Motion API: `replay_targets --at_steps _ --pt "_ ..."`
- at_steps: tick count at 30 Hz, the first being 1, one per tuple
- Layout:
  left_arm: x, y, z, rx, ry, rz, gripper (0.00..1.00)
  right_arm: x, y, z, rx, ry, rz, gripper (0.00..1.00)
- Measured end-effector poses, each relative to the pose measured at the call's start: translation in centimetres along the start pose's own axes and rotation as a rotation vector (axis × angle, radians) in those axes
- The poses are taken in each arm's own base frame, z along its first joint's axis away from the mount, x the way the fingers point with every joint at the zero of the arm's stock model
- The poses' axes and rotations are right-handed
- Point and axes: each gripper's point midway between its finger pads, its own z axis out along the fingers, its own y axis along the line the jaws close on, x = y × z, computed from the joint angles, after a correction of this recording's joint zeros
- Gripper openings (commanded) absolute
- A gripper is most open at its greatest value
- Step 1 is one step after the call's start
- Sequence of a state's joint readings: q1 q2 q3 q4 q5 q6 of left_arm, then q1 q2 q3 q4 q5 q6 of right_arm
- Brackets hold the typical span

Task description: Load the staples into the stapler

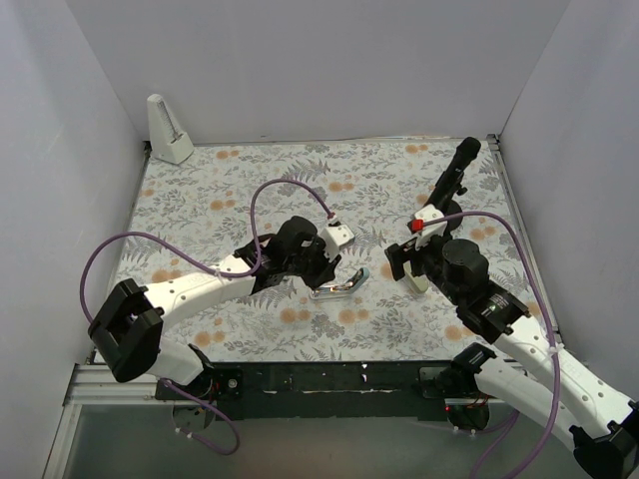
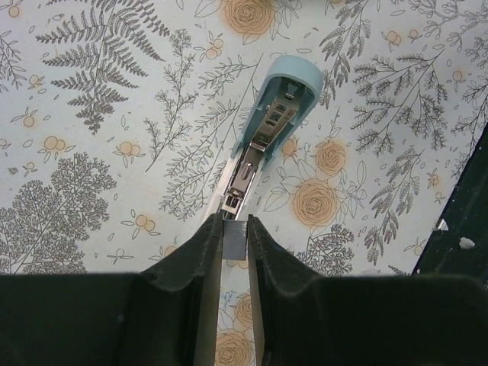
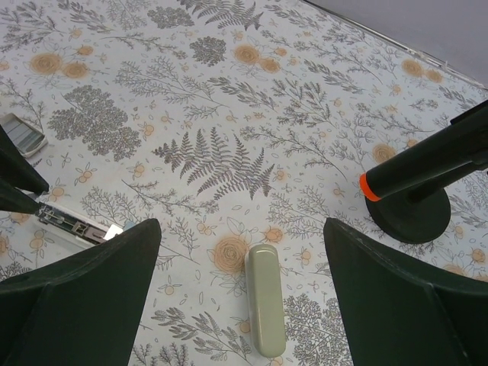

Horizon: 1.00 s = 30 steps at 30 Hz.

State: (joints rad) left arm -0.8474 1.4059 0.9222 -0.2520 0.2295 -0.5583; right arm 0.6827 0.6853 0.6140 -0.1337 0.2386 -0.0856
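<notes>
The light-blue stapler (image 2: 280,95) lies open on the floral mat, its silver inner rail (image 2: 245,164) pointing at my left gripper (image 2: 235,221). That gripper is shut on the small grey staple block (image 2: 234,239), held right at the near end of the rail. From above, the left gripper (image 1: 318,269) sits over the stapler (image 1: 344,285). The tiny beige-white staples box (image 1: 341,236) lies just behind it and also shows in the right wrist view (image 3: 23,133). My right gripper (image 3: 242,226) is open and empty, hovering over an olive-gold bar (image 3: 265,299).
A black stand with an orange ring (image 3: 408,174) stands at the right back (image 1: 454,175). A white wedge-shaped object (image 1: 168,130) stands in the far left corner. White walls enclose the mat on three sides. The olive-gold bar (image 1: 419,282) lies under the right gripper (image 1: 404,262).
</notes>
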Motion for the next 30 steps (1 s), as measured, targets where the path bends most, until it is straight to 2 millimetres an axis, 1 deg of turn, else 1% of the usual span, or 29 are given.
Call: replay_targets --at_steps 8,18,30 --pt "0.5 0.1 0.3 0.010 0.013 0.094 0.06 -0.2 -0.1 -0.2 0.004 -0.010 0.002 0.96" --pt "3.7 0.0 1.3 0.037 0.092 0.125 0.05 -0.3 -0.3 -0.3 0.015 -0.015 0.003 0.96" --pt "5.0 0.1 2.3 0.045 0.136 0.142 0.05 -0.3 -0.4 -0.3 0.018 -0.014 0.003 0.96"
